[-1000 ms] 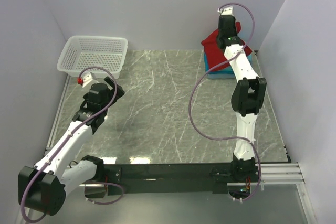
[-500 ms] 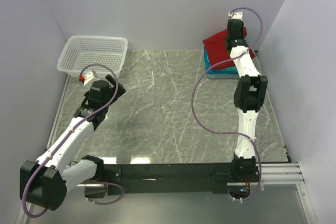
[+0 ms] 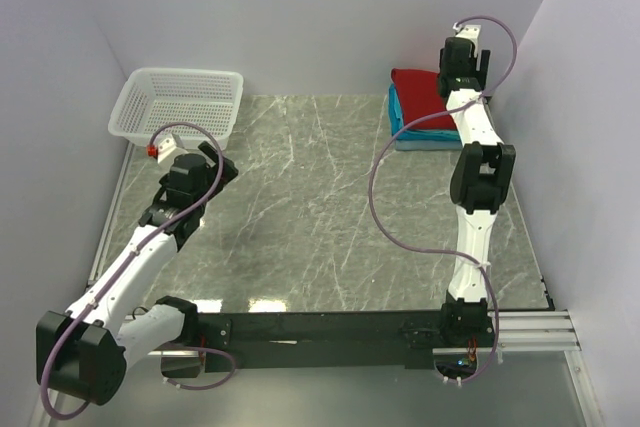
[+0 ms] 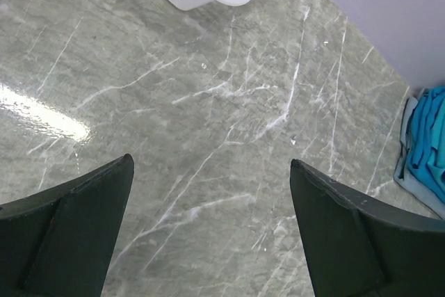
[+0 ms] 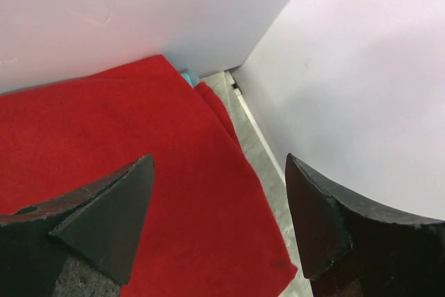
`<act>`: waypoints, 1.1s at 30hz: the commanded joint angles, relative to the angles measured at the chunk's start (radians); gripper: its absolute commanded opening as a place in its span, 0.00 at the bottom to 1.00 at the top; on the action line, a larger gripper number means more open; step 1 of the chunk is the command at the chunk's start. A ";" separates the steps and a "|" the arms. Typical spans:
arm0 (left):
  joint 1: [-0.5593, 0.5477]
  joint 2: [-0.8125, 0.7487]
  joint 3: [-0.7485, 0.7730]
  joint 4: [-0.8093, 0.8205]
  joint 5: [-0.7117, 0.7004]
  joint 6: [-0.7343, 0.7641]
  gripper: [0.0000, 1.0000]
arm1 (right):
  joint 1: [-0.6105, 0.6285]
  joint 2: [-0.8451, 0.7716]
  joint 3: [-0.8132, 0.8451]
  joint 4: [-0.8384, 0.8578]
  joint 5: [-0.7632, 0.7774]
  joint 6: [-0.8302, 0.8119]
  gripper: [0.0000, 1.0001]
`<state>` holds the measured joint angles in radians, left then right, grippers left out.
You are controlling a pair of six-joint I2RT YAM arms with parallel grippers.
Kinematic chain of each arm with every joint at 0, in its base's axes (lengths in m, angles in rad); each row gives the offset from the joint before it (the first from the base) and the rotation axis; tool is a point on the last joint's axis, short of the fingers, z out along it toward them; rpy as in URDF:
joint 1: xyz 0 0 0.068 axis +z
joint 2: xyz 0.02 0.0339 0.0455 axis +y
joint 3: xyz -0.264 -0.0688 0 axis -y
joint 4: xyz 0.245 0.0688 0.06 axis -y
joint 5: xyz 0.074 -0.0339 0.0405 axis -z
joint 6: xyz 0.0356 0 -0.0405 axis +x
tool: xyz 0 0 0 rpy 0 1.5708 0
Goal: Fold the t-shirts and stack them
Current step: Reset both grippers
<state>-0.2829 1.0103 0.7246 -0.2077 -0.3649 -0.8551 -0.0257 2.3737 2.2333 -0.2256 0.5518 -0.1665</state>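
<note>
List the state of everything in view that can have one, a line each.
red t-shirt, folded, lying on top of the turquoise t-shirts.
turquoise t-shirts, folded, stacked under the red one.
white basket, upright on the table.
left gripper, jaws open, holding nothing, over bare table.
right gripper, jaws open, holding nothing, above the red t-shirt.

A grey-green marble-patterned tabletop (image 3: pixel 320 217) veined with white is enclosed by plain pale lilac-white walls (image 3: pixel 300 17) at its far edge and along both sides. A bright patch of reflected light (image 3: pixel 262 304) is seen at its near edge, where a black metal bar (image 3: pixel 330 327) is mounted.
</note>
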 commanded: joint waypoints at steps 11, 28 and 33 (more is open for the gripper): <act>0.001 -0.173 0.026 -0.004 -0.062 0.025 0.99 | 0.012 -0.558 -0.475 0.005 -0.099 0.352 0.85; -0.001 -0.277 -0.051 0.008 0.040 0.116 1.00 | 0.112 -1.271 -1.425 0.222 -0.308 0.631 0.89; 0.001 -0.331 -0.088 0.016 0.081 0.076 1.00 | 0.116 -1.392 -1.590 0.304 -0.377 0.685 0.90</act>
<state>-0.2829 0.7204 0.6548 -0.2081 -0.3225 -0.7712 0.0830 1.0416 0.6872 -0.0418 0.2142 0.4603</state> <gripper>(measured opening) 0.995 0.896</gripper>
